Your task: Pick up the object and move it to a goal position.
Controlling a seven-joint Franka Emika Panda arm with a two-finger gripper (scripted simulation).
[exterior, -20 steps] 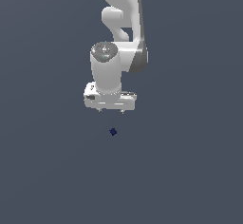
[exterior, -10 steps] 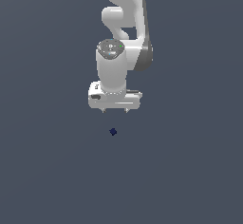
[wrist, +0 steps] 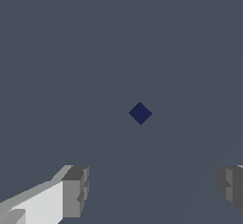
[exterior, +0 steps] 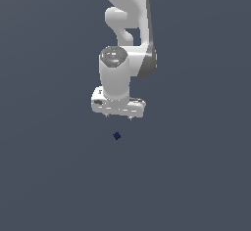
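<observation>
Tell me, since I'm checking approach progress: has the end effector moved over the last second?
Yes. The end effector has come down toward the cube, which has stayed put.

A plain slate-grey surface (exterior: 44, 176) is filling the whole scene, evenly lit, showing no walls, no furniture and no windows.

Exterior view — faces arm frontally, fairly distant; wrist view — looks down, close; both share block (exterior: 116, 136).
</observation>
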